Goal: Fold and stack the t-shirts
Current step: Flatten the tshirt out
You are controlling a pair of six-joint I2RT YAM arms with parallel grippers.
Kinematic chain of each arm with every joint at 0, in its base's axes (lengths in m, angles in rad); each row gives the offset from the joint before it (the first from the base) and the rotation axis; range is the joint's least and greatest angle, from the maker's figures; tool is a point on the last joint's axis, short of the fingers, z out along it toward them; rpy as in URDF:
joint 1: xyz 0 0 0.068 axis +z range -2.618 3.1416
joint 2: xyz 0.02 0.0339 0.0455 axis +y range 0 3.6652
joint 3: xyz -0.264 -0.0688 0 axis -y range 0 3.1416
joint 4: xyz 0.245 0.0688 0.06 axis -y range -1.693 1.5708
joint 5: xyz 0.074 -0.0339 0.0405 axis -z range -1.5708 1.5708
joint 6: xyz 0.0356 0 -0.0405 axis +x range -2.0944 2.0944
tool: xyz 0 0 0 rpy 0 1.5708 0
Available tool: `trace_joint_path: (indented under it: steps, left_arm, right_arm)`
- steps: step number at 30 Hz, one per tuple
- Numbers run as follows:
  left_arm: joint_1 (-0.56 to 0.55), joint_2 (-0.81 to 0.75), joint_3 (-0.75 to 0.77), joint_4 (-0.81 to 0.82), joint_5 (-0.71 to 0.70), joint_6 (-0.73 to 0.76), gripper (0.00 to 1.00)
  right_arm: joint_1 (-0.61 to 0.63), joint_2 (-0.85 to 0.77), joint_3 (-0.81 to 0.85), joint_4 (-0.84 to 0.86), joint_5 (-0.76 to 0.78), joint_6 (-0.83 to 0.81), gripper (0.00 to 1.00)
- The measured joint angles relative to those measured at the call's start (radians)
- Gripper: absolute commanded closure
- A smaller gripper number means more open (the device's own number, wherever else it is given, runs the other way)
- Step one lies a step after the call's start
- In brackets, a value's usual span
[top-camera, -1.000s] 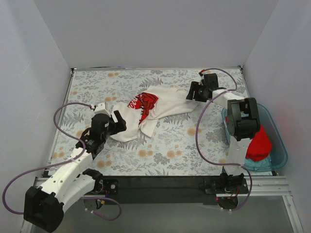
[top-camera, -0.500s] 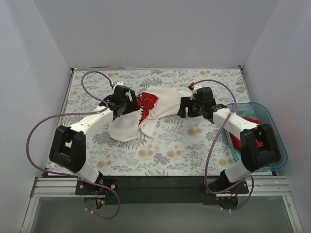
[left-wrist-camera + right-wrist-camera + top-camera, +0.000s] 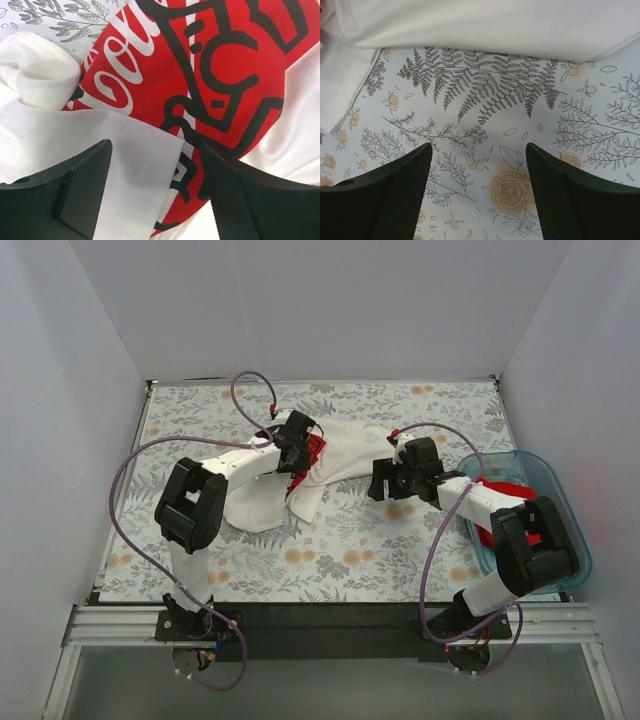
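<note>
The white t-shirt (image 3: 345, 452) lies crumpled at mid-table, its red-and-white print (image 3: 215, 65) facing up and partly covered by a white fold (image 3: 135, 165). My left gripper (image 3: 300, 448) hovers low over the print with its jaws open (image 3: 156, 145), the fold's edge lying under the gap. My right gripper (image 3: 380, 483) is open (image 3: 479, 145) over bare floral cloth, just on the near side of the shirt's hem (image 3: 480, 25). The red t-shirt (image 3: 497, 487) sits bunched in the blue tub at the right, partly hidden by my right arm.
The translucent blue tub (image 3: 565, 525) stands at the right table edge. A floral tablecloth (image 3: 330, 550) covers the table. White walls close in the left, back and right sides. Purple cables loop off both arms.
My left arm swung from the near left up and right onto the shirt's print. The right gripper drew back from the shirt's far right end to the table on its near side.
</note>
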Motion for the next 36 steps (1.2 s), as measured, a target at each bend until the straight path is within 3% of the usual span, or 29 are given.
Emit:
trace_joint_path:
  steps: [19,23,26,33,36]
  left_arm:
    - [-0.087,0.123,0.104,-0.146,-0.241,0.045,0.57]
    - [-0.095,0.130,0.110,-0.167,-0.276,0.059,0.74]
    - [-0.101,0.131,0.120,-0.181,-0.297,0.073,0.98]
    - [-0.102,0.122,0.137,-0.219,-0.354,0.090,1.00]
    - [-0.092,0.045,0.097,-0.213,-0.375,0.110,1.00]
  right_arm:
    - [0.000,0.000,-0.020,0.060,-0.026,0.000,0.18]
    - [0.000,0.000,-0.020,0.060,-0.031,0.000,0.18]
    - [0.000,0.000,-0.020,0.060,-0.035,0.000,0.18]
    - [0.000,0.000,-0.020,0.060,-0.049,-0.003,0.20]
    - [0.000,0.000,-0.020,0.060,-0.056,-0.004,0.20]
